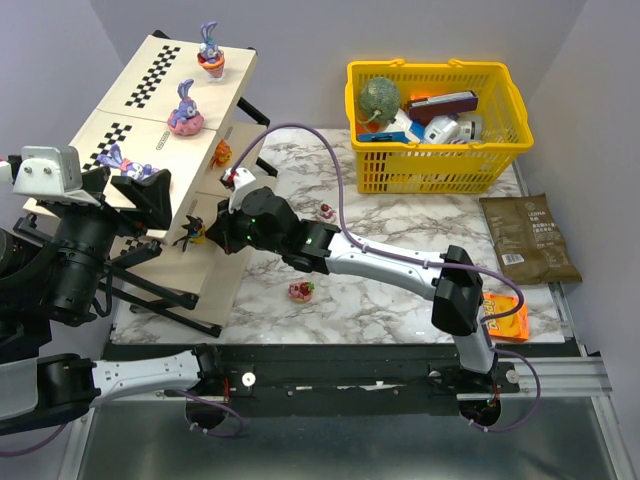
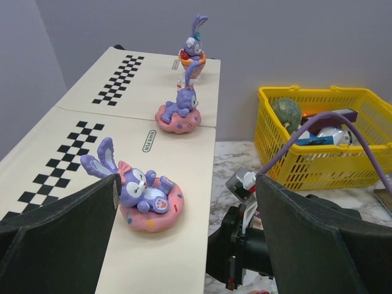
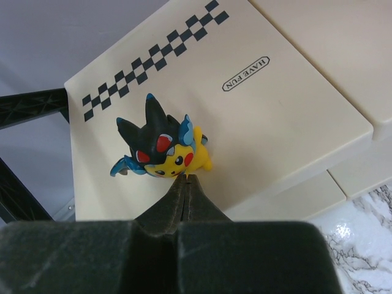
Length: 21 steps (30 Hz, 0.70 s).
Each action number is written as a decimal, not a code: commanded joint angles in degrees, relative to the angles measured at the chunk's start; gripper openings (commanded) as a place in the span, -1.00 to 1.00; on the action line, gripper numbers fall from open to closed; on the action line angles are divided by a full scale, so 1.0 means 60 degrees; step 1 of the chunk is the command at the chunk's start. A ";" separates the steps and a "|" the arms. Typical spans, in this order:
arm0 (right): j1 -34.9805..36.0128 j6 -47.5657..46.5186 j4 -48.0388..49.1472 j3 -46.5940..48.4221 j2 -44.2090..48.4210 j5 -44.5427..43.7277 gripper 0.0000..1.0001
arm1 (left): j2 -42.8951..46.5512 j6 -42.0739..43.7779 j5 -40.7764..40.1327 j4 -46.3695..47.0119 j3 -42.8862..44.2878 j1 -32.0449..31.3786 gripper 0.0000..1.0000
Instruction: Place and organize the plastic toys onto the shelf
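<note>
R gripper: jaws pressed together, nothing visibly between them. Tips point straight at the black-and-yellow figure, which sits just beyond them on the lowest beige panel of the shelf. Touching its base or a hair short, can't tell. The fig. leans a bit to one side of the tips and isn't squared up w/ the checkered strip further on.

L gripper: jaws wide apart, holding nothing. A purple rabbit on a pink doughnut lies on the panel just ahead of them, nearer the L-hand finger. Two more rabbits stand further out along the same line.

Step in hand, I'd say: the R arm is placing or straightening this one fig. on the bottom tier. Next prob. calls for a small, slow push or a straight pull-back so the slanted panel doesn't let the toy tip or slide.

After that, two loose toys wait on the marble table, well behind the R jaws; they'd have to open for those.
</note>
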<state>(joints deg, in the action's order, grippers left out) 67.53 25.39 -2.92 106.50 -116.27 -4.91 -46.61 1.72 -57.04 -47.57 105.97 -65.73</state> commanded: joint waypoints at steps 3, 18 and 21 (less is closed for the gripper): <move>0.0039 -0.0115 -0.0158 0.0356 -0.0324 0.0202 -0.99 | -0.0025 0.0095 -0.0323 0.0267 -0.0040 0.0014 0.98; 0.0083 -0.0042 -0.0187 0.0780 -0.0705 0.0466 -0.99 | -0.0010 0.0153 -0.0440 0.0282 -0.0055 0.0013 0.98; 0.0098 -0.0027 -0.0261 0.0956 -0.0822 0.0466 -0.99 | 0.0019 0.0168 -0.0440 0.0282 -0.0070 0.0013 0.98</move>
<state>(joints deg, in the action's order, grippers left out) 67.55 25.43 -3.29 109.49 -119.24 -3.33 -46.61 2.17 -58.22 -46.74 105.93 -65.73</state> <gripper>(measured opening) 0.012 0.989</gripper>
